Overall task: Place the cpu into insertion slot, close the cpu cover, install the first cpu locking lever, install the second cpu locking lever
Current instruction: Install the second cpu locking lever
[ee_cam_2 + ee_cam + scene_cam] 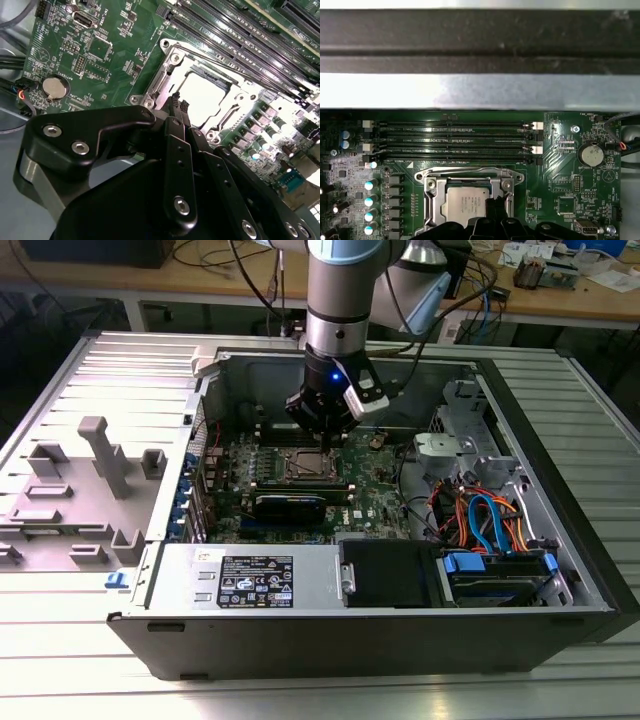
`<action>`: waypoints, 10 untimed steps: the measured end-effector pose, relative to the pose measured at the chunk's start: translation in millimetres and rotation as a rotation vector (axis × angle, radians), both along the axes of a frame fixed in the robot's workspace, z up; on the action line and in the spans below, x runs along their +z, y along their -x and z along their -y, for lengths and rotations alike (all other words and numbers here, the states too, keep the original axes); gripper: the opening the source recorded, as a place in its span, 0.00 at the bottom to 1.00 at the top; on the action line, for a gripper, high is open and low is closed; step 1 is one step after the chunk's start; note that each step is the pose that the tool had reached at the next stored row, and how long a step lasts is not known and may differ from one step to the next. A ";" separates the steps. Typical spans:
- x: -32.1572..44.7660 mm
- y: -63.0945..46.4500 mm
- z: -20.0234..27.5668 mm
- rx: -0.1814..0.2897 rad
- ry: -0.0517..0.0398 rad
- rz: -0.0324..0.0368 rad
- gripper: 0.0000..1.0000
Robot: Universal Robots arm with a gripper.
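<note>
— Hanging inside the open computer case [560, 570], the gripper [322, 427] sat low over the motherboard [375, 502], right above the socket area. Where was the cpu?

— The cpu [467, 204] lay flat in the insertion slot [431, 206], its dull grey top showing through the square window of the cpu cover [470, 174], which was down over it. In the second wrist view the same chip [202, 100] looked washed out by glare.

— And the jaws against it?

— The black fingertips [178, 106] were drawn narrow, nearly together, with nothing between them. They stood at the edge of the cover frame [165, 75], beside the chip rather than around it. Whether they touched the metal, I couldn't tell.

— Anything else close by?

— The long black memory slots [452, 142] ran just beyond the socket, and a coin cell battery [590, 155] sat further along the board. In the exterior view, orange and blue cables [480, 515] were bundled toward that view's right.
</note>
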State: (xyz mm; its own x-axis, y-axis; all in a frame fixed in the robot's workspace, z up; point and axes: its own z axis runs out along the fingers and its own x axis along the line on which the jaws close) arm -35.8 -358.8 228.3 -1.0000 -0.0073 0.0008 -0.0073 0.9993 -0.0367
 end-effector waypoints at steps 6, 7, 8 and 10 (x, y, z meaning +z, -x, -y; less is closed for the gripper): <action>0.3 0.0 9.3 0.000 0.0000 -0.0003 0.11; 0.3 0.0 11.7 0.000 0.0000 -0.0003 0.11; 0.4 0.0 12.8 0.000 0.0001 -0.0004 0.11; 3.3 0.1 13.1 0.000 0.0001 -0.0004 0.11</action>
